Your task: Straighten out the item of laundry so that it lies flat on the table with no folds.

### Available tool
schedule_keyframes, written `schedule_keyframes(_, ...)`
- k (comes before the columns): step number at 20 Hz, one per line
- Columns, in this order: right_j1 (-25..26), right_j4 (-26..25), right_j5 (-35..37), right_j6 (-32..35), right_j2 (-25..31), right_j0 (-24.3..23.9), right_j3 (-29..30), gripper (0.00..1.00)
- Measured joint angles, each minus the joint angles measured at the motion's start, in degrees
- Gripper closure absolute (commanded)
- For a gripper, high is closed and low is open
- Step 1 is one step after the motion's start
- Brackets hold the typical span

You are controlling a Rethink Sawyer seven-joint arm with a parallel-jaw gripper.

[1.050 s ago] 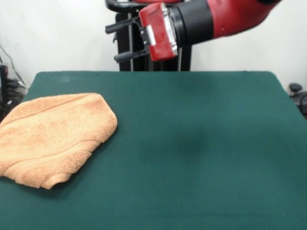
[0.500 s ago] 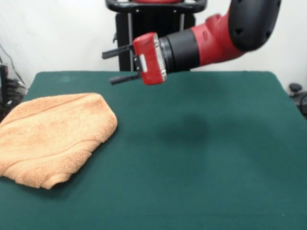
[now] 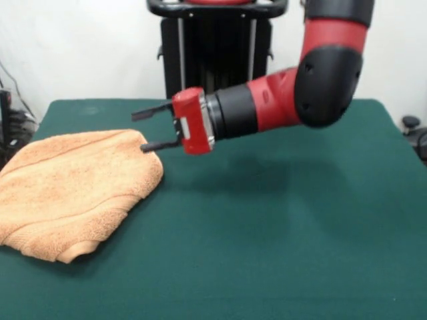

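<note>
a: where is the towel right now?

b: the fluffy orange-tan terry towel lies at one end of the dark green cloth-covered surface, bunched and doubled over. i see a folded layer along its near edge, and one side appears to hang past the surface's rim, so it is not flat yet.

a: and the arm?

b: my red and black gripper points sideways, its two black fingers spread apart with nothing between them. it hovers just over the towel's rounded far corner. i can't tell from this one view whether the lower finger touches the cloth.

a: which step would you call this?

b: the approach, i think. no grasp is made.

a: what does the next move need?

b: i judge it needs the fingers brought down around that corner's top layer only, then closed. catching both layers would just drag the whole bundle instead of opening the fold.
</note>
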Motion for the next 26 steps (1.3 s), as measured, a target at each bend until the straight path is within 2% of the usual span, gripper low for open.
schedule_keyframes(4, 3.92, -0.89, 0.00, 0.00, 0.00, -0.47, -2.72, 0.00)
schedule_keyframes(10, 7.26, -1.05, 0.01, 0.00, 0.00, -0.13, -4.91, 0.00)
schedule_keyframes(20, 7.60, -1.06, -0.63, 0.00, -0.02, 0.85, -5.33, 0.00)
schedule_keyframes(26, 6.09, -1.05, -3.10, 0.00, -0.01, 1.76, -4.51, 0.00)
